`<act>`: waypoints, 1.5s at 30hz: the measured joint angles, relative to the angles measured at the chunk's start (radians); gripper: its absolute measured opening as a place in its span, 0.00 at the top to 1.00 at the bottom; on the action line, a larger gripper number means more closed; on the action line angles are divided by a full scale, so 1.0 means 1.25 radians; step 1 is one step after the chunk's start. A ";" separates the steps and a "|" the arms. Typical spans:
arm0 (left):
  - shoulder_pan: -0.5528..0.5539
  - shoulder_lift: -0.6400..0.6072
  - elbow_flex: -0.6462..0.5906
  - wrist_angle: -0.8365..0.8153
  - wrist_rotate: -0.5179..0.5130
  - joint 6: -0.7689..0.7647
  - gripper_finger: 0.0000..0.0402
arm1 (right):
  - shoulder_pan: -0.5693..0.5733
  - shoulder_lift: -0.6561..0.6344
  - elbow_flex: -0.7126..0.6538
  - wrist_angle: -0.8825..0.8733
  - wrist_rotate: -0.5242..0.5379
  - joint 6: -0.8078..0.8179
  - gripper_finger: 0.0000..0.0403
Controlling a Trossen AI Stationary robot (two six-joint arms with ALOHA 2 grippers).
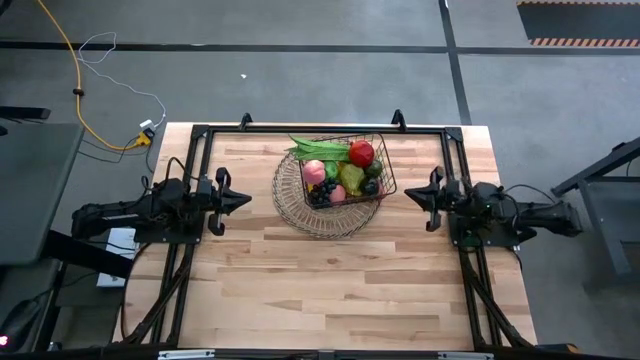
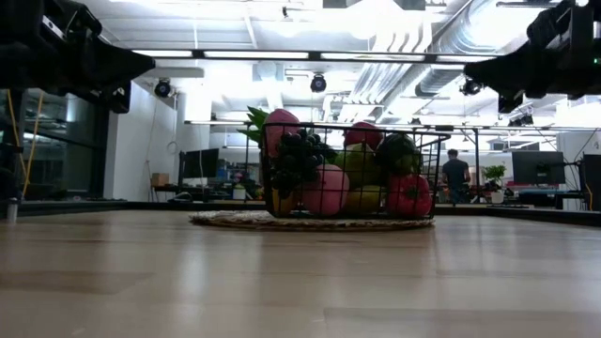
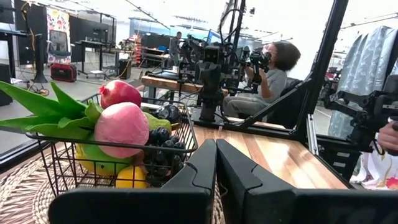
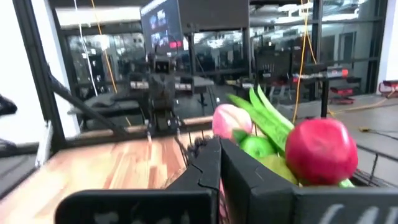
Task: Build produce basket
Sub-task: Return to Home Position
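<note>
I am looking down on the worktop [image 1: 330,290] and seeing both arms held up at its two sides, each pointing in toward the middle. The left end effector [image 1: 243,199] is hanging just off the left of the round wire dish [image 1: 296,208], not touching it, and in its wrist view [image 3: 216,144] its two fingers are pressing together with nothing between them. The right end effector [image 1: 411,195] is sitting just beside the right wall of the basket [image 1: 389,178], apart from it, and its fingers are likewise meeting on nothing [image 4: 219,142].

The basket is standing on the far right part of the round dish, toward the far edge of the worktop, and it is carrying the produce in a heap (piled up to the rim and a little over). A red pomegranate [image 1: 362,153] is lying at the far right corner, a pink peach [image 1: 314,172] is resting toward the left side, dark grapes [image 1: 322,192] are filling the near left corner, and green pods [image 1: 318,148] are poking out over the far left rim. Yellow and green pieces are showing between them; I cannot tell each one apart.

Past the worktop, a person [image 3: 273,81] is sitting in the room.
</note>
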 joint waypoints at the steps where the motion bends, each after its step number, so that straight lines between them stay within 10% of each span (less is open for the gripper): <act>1: 0.000 0.000 0.000 0.000 0.000 0.000 1.00 | 0.000 0.001 0.000 -0.004 0.001 0.001 1.00; 45: 0.000 0.000 0.000 0.000 0.000 0.000 1.00 | 0.000 0.012 0.000 -0.075 0.007 -0.003 1.00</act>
